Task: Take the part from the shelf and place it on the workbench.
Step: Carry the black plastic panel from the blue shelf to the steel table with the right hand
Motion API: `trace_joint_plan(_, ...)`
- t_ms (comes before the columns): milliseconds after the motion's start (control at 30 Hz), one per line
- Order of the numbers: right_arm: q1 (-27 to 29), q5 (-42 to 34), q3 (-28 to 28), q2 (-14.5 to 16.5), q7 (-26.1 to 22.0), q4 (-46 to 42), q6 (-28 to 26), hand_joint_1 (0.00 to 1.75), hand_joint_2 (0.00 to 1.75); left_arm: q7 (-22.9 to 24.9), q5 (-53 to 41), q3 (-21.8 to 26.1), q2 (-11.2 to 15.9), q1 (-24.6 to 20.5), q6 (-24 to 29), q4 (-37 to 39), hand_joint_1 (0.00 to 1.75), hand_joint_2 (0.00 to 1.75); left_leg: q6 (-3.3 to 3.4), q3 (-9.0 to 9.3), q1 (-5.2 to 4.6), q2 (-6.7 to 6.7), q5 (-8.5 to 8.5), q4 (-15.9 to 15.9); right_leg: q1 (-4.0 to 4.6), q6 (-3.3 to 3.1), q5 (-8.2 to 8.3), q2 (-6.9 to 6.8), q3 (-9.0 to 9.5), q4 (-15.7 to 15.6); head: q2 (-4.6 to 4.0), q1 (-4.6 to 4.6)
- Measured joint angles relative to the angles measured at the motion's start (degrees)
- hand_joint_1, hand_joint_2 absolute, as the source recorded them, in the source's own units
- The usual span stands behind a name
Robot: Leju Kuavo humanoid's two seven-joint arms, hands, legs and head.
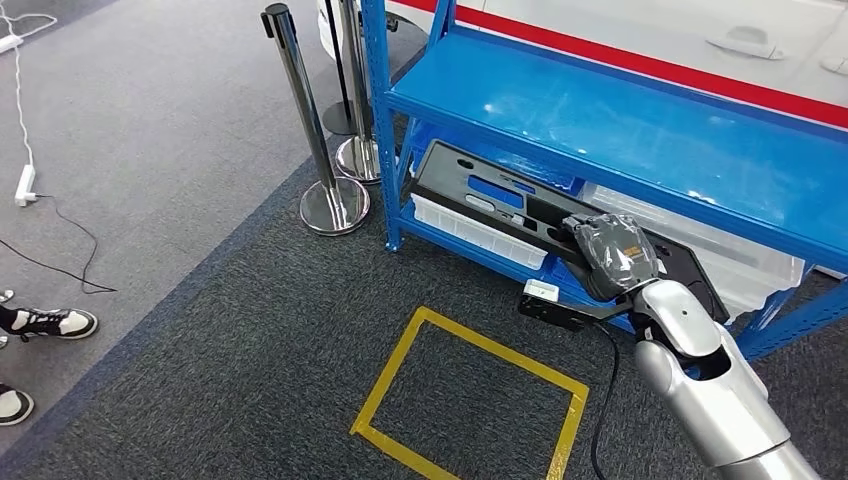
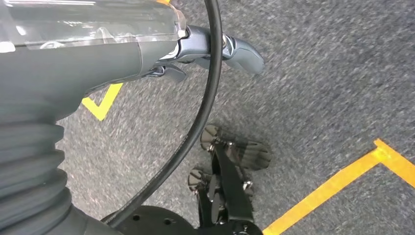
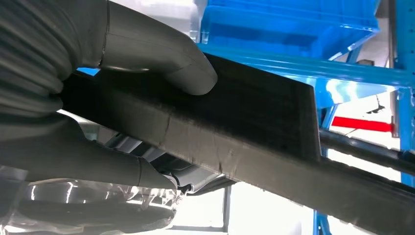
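Closest to the robot, a square of yellow tape (image 1: 470,395) is stuck to the dark carpet (image 1: 250,340), and a black cable (image 1: 603,400) trails across it beside the silver right arm (image 1: 715,395). The left hand (image 2: 215,51) hangs low over that carpet with nothing in it; its fingers are spread. A little further on, the right hand (image 1: 615,255), wrapped in clear plastic, grips the near edge of the long black part (image 1: 520,215), thumb (image 3: 166,58) lying on one face and fingers (image 3: 112,164) under the other. The part is held tilted in the air in front of the blue shelf (image 1: 620,130) and its white plastic bins (image 1: 480,230). Off to the side, someone's black-and-white sneakers (image 1: 45,322) stand on the grey floor. Beyond them, two chrome posts (image 1: 320,150) rise by the shelf's corner, and a white power strip (image 1: 25,185) lies with its cord. Behind the shelf runs a white panel with a red stripe (image 1: 640,65).
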Motion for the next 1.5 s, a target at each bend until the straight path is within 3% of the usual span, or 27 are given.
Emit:
trace_joint_plan(67,1.6,1.4,0.3,0.3,0.5,-1.3,-0.5,1.71,1.75,-0.4,0.0,0.0,0.2,0.2,0.8,0.0,0.00,1.75,-0.66,-1.06,-0.17,2.38,-1.60,2.2,-0.26,-0.60,0.28,-1.43,0.32,-0.6,0.00,-0.01)
trace_joint_plan(133,3.6,2.7,0.4,0.6,0.4,-2.2,-1.2,1.71,1.75,-0.8,0.1,0.0,0.4,0.1,2.2,0.0,0.00,1.75,-1.28,-3.99,0.00,5.53,-5.30,8.7,-0.23,-0.95,0.31,-2.94,0.43,-0.7,0.00,-0.02)
trace_joint_plan(200,5.8,4.5,0.4,1.2,0.2,-3.1,-1.7,1.71,1.75,-1.2,0.2,0.0,0.5,0.1,4.1,0.0,0.00,1.75,-1.80,-6.80,0.43,6.42,-7.81,15.1,-0.18,-0.99,0.22,-4.49,0.40,-0.7,0.00,-0.02)
trace_joint_plan(233,7.0,5.3,0.5,1.6,0.1,-3.5,-1.9,1.71,1.75,-1.3,0.2,0.0,0.6,0.2,4.8,0.0,0.00,1.75,-1.96,-6.90,0.59,6.58,-7.57,15.7,-0.18,-0.96,0.15,-5.22,0.40,-0.6,0.00,-0.02)
trace_joint_plan(267,8.0,5.9,0.5,2.0,0.1,-3.9,-2.0,1.71,1.75,-1.4,0.2,0.0,0.7,0.3,5.4,0.0,0.00,1.75,-2.03,-5.79,0.69,6.80,-6.30,13.9,-0.20,-0.88,0.08,-5.90,0.42,-0.6,0.00,-0.02)
trace_joint_plan(367,9.8,6.7,0.6,2.7,0.0,-4.9,-2.3,1.71,1.75,-1.5,0.2,0.0,1.1,0.3,5.9,0.0,0.00,1.75,-1.45,0.43,0.38,9.24,-1.95,2.4,-0.03,-0.36,-0.23,-7.71,0.61,-0.4,0.00,-0.01)
trace_joint_plan(433,10.1,6.8,0.6,2.9,0.0,-5.4,-2.5,1.71,1.75,-1.6,0.2,0.0,1.3,0.3,6.0,0.0,0.00,1.75,-0.73,1.67,-0.06,9.86,-1.58,-0.3,0.26,0.14,-0.32,-8.61,0.74,-0.5,0.00,0.00)
trace_joint_plan(500,10.3,7.0,0.6,3.2,-0.1,-5.6,-2.6,1.71,1.75,-1.8,0.2,0.0,1.3,0.5,6.9,0.0,0.00,1.75,-0.08,1.57,-0.01,8.69,-1.27,-0.6,0.31,0.72,-0.40,-9.37,0.94,-0.6,0.00,0.00)
trace_joint_plan(567,11.0,8.0,0.4,3.5,-0.1,-6.0,-2.9,1.71,1.75,-2.7,0.2,0.1,1.4,0.6,8.9,0.0,0.00,1.75,0.68,1.77,0.23,7.58,-0.82,-1.2,0.07,1.17,-1.83,-7.65,0.53,0.9,0.00,0.01)
trace_joint_plan(633,12.6,9.4,0.2,3.9,-0.1,-6.5,-3.7,1.71,1.75,-4.2,0.2,0.3,1.6,0.4,11.1,0.0,0.00,1.75,1.25,1.86,0.32,6.39,-0.46,-1.5,-0.14,1.27,-5.39,-4.39,-2.08,7.0,0.00,0.02)
trace_joint_plan(667,13.7,10.1,0.2,4.1,-0.1,-6.6,-4.1,1.71,1.75,-4.8,0.2,0.5,1.7,0.4,12.1,-0.1,0.00,1.75,1.38,1.81,0.27,5.71,-0.39,-1.5,-0.16,1.23,-7.14,-3.45,-3.97,11.0,0.00,0.01)
trace_joint_plan(700,14.8,10.7,0.2,4.4,0.0,-6.7,-4.5,1.71,1.75,-5.4,0.2,0.6,1.8,0.4,12.9,-0.1,0.00,1.75,1.43,1.78,0.20,4.94,-0.36,-1.4,-0.15,1.22,-8.07,-3.00,-5.55,14.0,0.00,0.01)
trace_joint_plan(733,15.8,11.2,0.1,4.7,0.1,-6.7,-5.0,1.71,1.75,-5.9,0.2,0.8,2.0,0.4,13.9,-0.1,0.00,1.75,1.45,1.75,0.13,4.15,-0.36,-1.3,-0.14,1.19,-7.87,-2.79,-6.36,15.3,0.00,0.02)
trace_joint_plan(800,17.5,12.1,0.1,5.6,0.3,-6.8,-6.2,1.71,1.75,-6.2,0.2,1.0,2.3,0.6,15.7,-0.2,0.00,1.75,1.32,1.71,0.09,2.58,-0.45,-0.9,-0.17,0.97,-4.44,-2.25,-4.83,11.3,0.00,0.01)
trace_joint_plan(867,18.9,12.8,-0.3,6.6,0.5,-6.8,-7.7,1.71,1.75,-6.2,0.2,1.1,2.6,0.6,17.1,-0.4,0.00,1.75,0.95,1.44,0.07,1.17,-0.70,-0.3,-0.33,0.71,-1.17,0.34,-1.57,4.0,0.00,0.01)
trace_joint_plan(933,20.4,13.5,-1.0,7.5,0.7,-7.2,-8.9,1.71,1.75,-6.8,0.1,1.1,3.0,0.5,17.7,-0.5,0.00,1.75,0.30,0.91,0.16,-0.06,-0.79,0.1,-0.31,0.64,-0.53,2.03,-0.14,0.7,0.00,0.01)
trace_joint_plan(1000,21.7,14.3,-1.4,8.5,0.9,-8.0,-8.5,1.71,1.75,-7.8,0.0,0.9,3.4,0.8,17.8,-0.6,0.00,1.75,-0.53,0.51,0.37,-1.16,-0.61,0.0,-0.18,0.26,-0.41,1.00,-0.07,0.4,0.00,0.01)
trace_joint_plan(1033,21.9,14.7,-1.5,9.0,1.1,-8.6,-7.6,1.71,1.75,-8.2,0.0,0.7,3.6,0.9,17.6,-0.6,0.00,1.75,-0.89,0.32,0.37,-0.62,-0.77,0.2,-0.23,-0.12,-0.25,0.40,0.03,0.1,0.00,0.01)
trace_joint_plan(1067,22.0,15.1,-1.6,9.5,1.4,-9.4,-6.3,1.71,1.75,-8.5,0.0,0.5,3.7,0.9,17.5,-0.7,0.00,1.75,-1.27,-0.16,0.36,0.77,-1.45,1.2,-0.32,-0.57,-0.11,-0.29,0.16,-0.1,0.00,0.01)
trace_joint_plan(1133,21.7,15.8,-1.6,10.4,2.2,-11.0,-3.2,1.71,1.75,-8.7,0.0,0.1,3.9,0.4,17.2,-0.7,0.00,1.75,-1.97,-2.56,0.42,4.63,-4.68,6.5,-0.29,-1.16,-0.03,-1.84,0.35,-0.4,0.00,-0.01)
trace_joint_plan(1200,21.5,16.8,-1.6,11.1,3.2,-12.4,-0.2,1.71,1.75,-8.8,0.0,-0.1,4.1,-0.1,17.2,-0.7,0.00,1.75,-2.63,-5.86,0.78,6.26,-8.09,13.8,-0.08,-1.35,-0.13,-3.52,0.35,-0.3,0.00,-0.01)
trace_joint_plan(1233,21.3,17.3,-1.5,11.5,3.6,-13.0,1.2,1.71,1.75,-8.8,-0.1,-0.3,4.1,-0.1,17.0,-0.7,0.00,1.75,-2.84,-6.67,0.92,6.45,-8.58,15.7,-0.03,-1.35,-0.19,-4.33,0.33,-0.3,0.00,0.00)
trace_joint_plan(1267,21.0,17.8,-1.4,12.0,4.0,-13.5,2.5,1.71,1.75,-8.7,-0.1,-0.5,4.2,-0.1,16.8,-0.8,0.00,1.75,-2.97,-6.36,1.01,6.60,-7.98,15.4,-0.02,-1.30,-0.27,-5.08,0.33,-0.2,0.00,-0.01)
trace_joint_plan(1300,20.6,18.3,-1.2,12.4,4.4,-13.9,3.6,1.71,1.75,-8.6,-0.1,-0.8,4.4,0.0,16.5,-0.8,0.00,1.75,-2.99,-4.89,1.06,6.91,-6.47,12.9,-0.02,-1.21,-0.37,-5.80,0.38,-0.2,0.00,-0.01)
trace_joint_plan(1400,19.2,19.2,-0.4,13.7,5.0,-14.8,5.5,1.71,1.75,-8.2,-0.2,-1.4,5.1,-0.3,15.9,-0.8,0.00,1.75,-2.13,1.19,0.63,9.85,-2.21,1.8,0.26,-0.64,-0.76,-7.78,0.83,-0.1,0.00,-0.01)
trace_joint_plan(1433,18.6,19.4,-0.1,14.1,5.2,-14.9,6.0,1.71,1.75,-8.1,-0.2,-1.6,5.2,-0.3,15.9,-0.8,0.00,1.75,-1.65,1.93,0.39,10.42,-1.87,0.2,0.36,-0.37,-0.85,-8.32,0.97,-0.1,0.00,0.00)
trace_joint_plan(1500,17.3,19.9,0.7,14.6,5.6,-15.0,7.1,1.71,1.75,-7.7,-0.3,-2.1,5.5,-0.2,15.8,-0.8,0.00,1.75,-0.75,1.82,0.14,9.48,-1.74,-0.4,0.40,0.24,-0.88,-9.34,1.25,-0.4,0.00,0.00)
